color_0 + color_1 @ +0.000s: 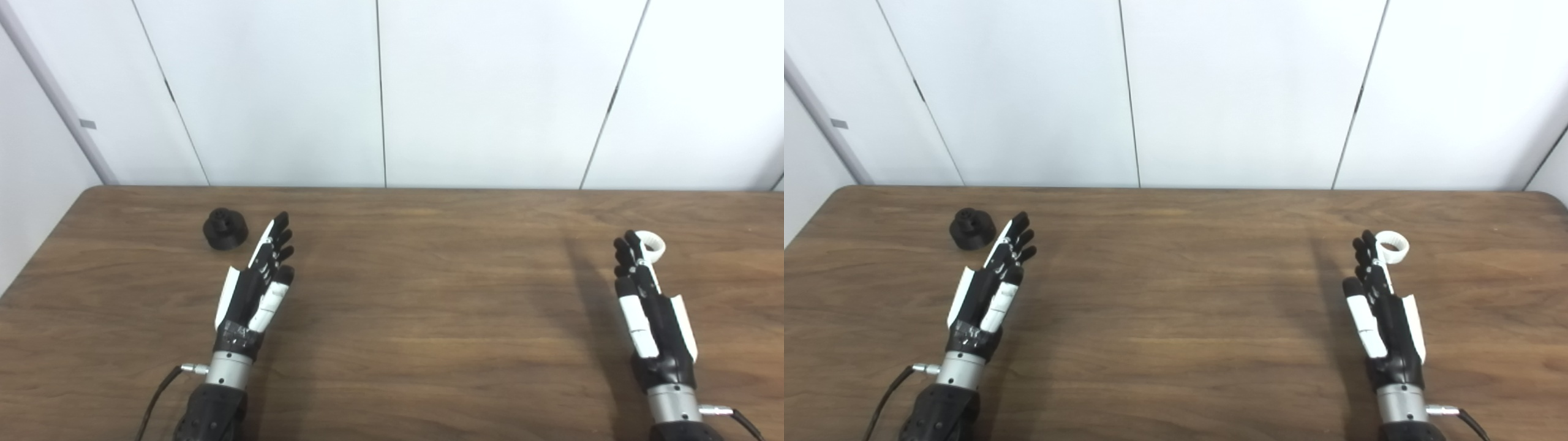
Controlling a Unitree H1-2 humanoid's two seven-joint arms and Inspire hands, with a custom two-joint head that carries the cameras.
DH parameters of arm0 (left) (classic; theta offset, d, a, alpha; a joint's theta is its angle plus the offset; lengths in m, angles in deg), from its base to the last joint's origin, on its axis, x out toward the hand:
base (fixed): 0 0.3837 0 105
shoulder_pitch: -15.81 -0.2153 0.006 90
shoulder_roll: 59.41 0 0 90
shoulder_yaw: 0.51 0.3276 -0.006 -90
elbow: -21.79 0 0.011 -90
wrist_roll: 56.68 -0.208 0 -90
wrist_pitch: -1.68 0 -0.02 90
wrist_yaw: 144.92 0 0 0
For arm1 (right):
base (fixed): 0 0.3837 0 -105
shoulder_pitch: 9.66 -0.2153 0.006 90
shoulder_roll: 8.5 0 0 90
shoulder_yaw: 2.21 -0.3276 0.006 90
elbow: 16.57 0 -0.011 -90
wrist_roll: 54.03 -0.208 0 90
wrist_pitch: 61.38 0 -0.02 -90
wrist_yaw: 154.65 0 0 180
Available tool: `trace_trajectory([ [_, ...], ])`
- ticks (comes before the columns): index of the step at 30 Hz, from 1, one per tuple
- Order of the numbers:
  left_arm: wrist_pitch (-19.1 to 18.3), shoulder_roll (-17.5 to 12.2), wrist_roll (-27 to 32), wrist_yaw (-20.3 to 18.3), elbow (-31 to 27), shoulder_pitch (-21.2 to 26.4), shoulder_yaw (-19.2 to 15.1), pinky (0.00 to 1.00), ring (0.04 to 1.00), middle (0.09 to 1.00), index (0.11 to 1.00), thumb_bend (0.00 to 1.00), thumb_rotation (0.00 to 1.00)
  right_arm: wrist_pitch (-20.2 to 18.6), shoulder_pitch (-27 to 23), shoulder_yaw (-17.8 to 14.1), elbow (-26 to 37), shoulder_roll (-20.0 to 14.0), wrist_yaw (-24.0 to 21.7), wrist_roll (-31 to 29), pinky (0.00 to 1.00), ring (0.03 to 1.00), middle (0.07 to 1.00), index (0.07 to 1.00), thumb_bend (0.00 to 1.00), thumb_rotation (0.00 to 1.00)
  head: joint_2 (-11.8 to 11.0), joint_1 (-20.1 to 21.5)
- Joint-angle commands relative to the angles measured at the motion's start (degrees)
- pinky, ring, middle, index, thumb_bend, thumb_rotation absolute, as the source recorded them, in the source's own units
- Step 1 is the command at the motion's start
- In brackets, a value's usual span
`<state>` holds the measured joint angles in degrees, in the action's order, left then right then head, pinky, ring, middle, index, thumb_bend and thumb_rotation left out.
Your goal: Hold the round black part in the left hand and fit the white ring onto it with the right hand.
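Both hands empty, fingers extended and apart; parts lie on the table just beyond the fingertips.
Round black plastic part [225, 228] sits up-left of left hand [257, 288]; white plastic ring [650, 245] at frame right, just beside and up-right of right hand [652, 300].

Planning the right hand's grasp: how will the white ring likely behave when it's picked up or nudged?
The white ring looks thin and hollow, so probably light and easily nudged along the smooth table. It lies flat, so unlikely to roll unless tipped on edge. It appears rigid, likely keeping shape.

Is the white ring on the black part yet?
No. The white ring lies on the table by the right robot hand, far from the black part at left.
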<state>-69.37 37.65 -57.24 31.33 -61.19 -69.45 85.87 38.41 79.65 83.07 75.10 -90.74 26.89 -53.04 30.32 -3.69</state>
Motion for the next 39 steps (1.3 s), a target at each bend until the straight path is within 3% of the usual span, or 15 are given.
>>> trace_trajectory([
  [1,1.25,0.34,-0.59,0.58,5.70,-3.00,0.42,0.94,0.967,0.990,0.988,0.79,0.86,2.19,0.35,0.03,-1.99,0.11,-0.14,-0.05,1.00,0.993,0.973,0.992,0.58,0.88,0.03,-0.08],
  [14,0.80,0.50,-0.44,0.43,5.09,-3.46,0.70,0.92,0.960,0.986,0.985,0.81,0.87,2.18,0.47,0.13,-1.66,0.28,0.14,0.66,0.97,0.986,0.971,0.991,0.56,0.87,0.97,-0.68],
  [22,-0.64,0.96,-0.21,-0.09,3.11,-4.40,0.97,0.91,0.961,0.987,0.990,0.77,0.85,1.40,0.90,-0.15,-0.40,-0.26,-0.61,-0.51,1.00,0.992,0.972,0.990,0.59,0.88,2.05,-2.34],
  [25,-1.38,1.00,-1.12,0.66,2.31,-4.45,0.69,0.93,0.964,0.987,0.990,0.82,0.85,0.71,1.03,-0.07,-0.16,-0.36,-0.86,-0.72,1.00,0.994,0.975,0.990,0.58,0.88,1.98,-2.69],
  [29,-1.38,0.75,-4.03,2.74,-0.36,-4.37,0.03,0.90,0.949,0.969,0.979,0.86,0.81,1.27,0.55,-0.04,-1.13,-0.29,-0.94,-0.60,0.98,0.983,0.967,0.987,0.56,0.87,1.34,-2.92],
  [35,-0.52,-0.47,-11.20,7.40,-2.20,-3.78,-1.24,0.84,0.893,0.935,0.951,0.84,0.73,2.43,0.11,0.01,-2.42,-0.43,-0.83,0.00,0.98,0.989,0.967,0.986,0.56,0.87,0.62,-3.72],
  [39,2.13,-2.17,-15.83,11.14,-1.16,-2.61,-2.04,0.82,0.890,0.926,0.941,0.83,0.59,2.12,0.03,-0.22,-2.57,-0.59,-1.11,-0.69,0.97,0.979,0.960,0.981,0.58,0.86,0.16,-4.79],
])
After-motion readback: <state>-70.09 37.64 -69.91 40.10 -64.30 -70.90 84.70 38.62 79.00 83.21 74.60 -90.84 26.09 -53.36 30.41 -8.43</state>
